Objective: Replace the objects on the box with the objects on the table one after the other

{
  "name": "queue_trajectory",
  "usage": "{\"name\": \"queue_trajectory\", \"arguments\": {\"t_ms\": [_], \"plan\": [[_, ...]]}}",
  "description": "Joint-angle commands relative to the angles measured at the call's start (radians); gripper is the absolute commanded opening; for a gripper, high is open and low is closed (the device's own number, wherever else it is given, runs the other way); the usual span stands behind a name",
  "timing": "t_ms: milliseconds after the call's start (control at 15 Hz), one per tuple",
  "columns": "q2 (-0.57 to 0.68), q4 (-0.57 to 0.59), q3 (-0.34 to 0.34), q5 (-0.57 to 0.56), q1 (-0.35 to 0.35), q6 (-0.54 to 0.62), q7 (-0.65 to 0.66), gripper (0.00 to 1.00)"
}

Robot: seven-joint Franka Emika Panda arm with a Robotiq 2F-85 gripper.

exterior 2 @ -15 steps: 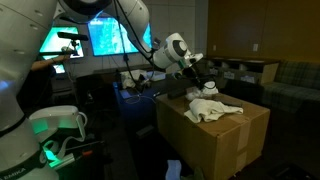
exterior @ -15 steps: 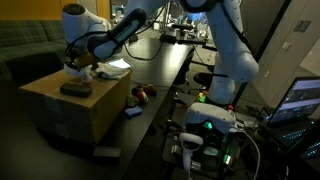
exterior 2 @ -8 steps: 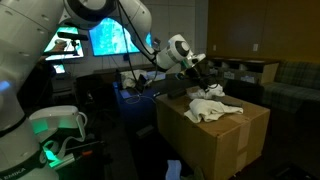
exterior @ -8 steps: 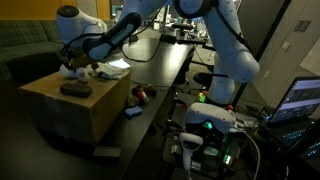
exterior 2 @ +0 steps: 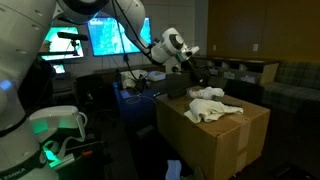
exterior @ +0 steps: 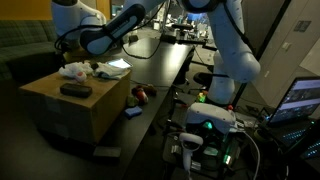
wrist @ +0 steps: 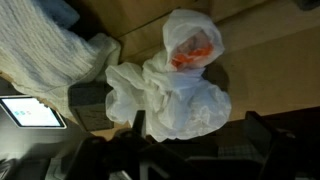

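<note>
Now the gripper (exterior: 66, 45), risen toward the upper left, gapes wide and empty — the released white bag (wrist: 175, 100) rests on the box (exterior: 80, 112), so one placement seems done.

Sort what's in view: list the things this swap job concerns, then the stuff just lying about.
Job: tan cardboard box; long black table; crumpled white plastic bag; white knitted cloth; dark flat object on the box; reddish round item on the table.
Lying about: lit monitors; dark sofa; open laptop.
</note>
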Motion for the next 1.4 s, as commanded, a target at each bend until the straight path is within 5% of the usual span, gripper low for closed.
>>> {"name": "queue_trajectory", "arguments": {"t_ms": [0, 333, 600, 1333], "plan": [[-0.135, -0.213, 0.038, 0.002, -0.014, 0.143, -0.026, 1.00], [-0.270, -0.501, 0.110, 0.089, -0.092, 0.444, -0.201, 1.00], [-0.342, -0.674, 0.135, 0.057, -0.137, 0.614, -0.279, 1.00], [-0.287, -0.704, 0.106, -0.073, -0.109, 0.698, -0.303, 1.00]]}}
